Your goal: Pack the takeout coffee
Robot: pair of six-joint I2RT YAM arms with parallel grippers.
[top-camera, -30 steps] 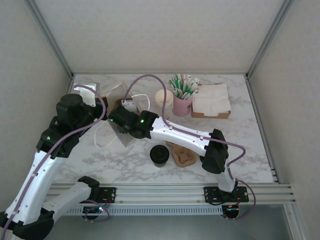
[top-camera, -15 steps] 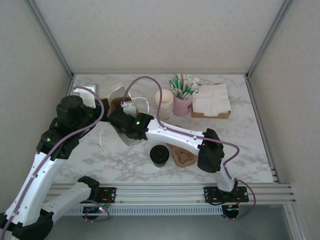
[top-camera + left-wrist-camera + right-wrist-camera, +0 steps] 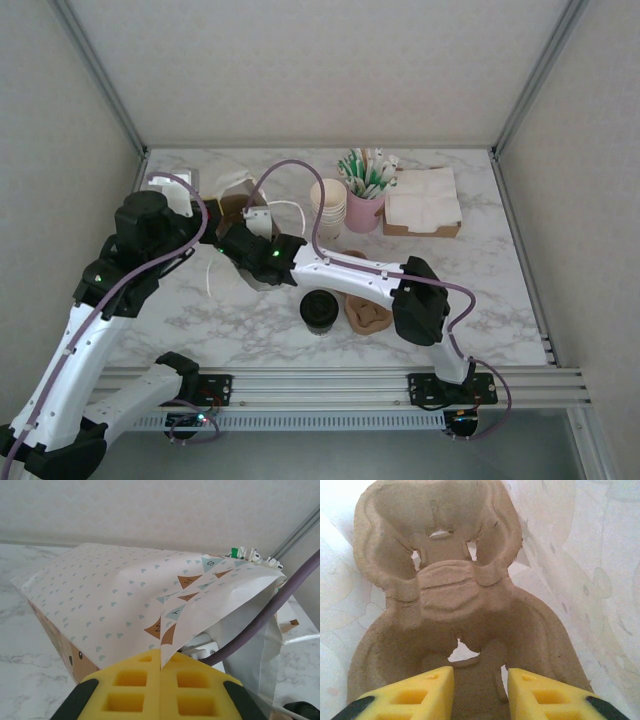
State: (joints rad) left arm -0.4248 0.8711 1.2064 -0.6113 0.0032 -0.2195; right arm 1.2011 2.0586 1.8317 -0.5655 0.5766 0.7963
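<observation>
- Top external view, nearest the arms: the takeout coffee [image 3: 318, 309], black lid on, stands upright on the marble desk [image 3: 500, 300]. Neither arm touches it, and a pulp cup carrier [image 3: 368, 316] lies flat just to its right.
- Just behind the coffee, the right arm crosses leftward and reaches into the open mouth of a paper bag [image 3: 236, 192].
- Right wrist view: the right tool [image 3: 480, 682] has its yellow pads a little apart, with the near end of a second pulp carrier [image 3: 450, 590] between them. Pale bag walls close in around that carrier.
- Left wrist view: the left tool [image 3: 160, 669] has its pads pressed together on the bag's rim, holding up the heart-printed side.
- Farther back on the desk, a stack of cream paper cups [image 3: 328, 205] stands just beside a pink cup [image 3: 364, 210] of green-and-white sticks. A box of napkins [image 3: 422, 208] sits to the right of the pink cup.
</observation>
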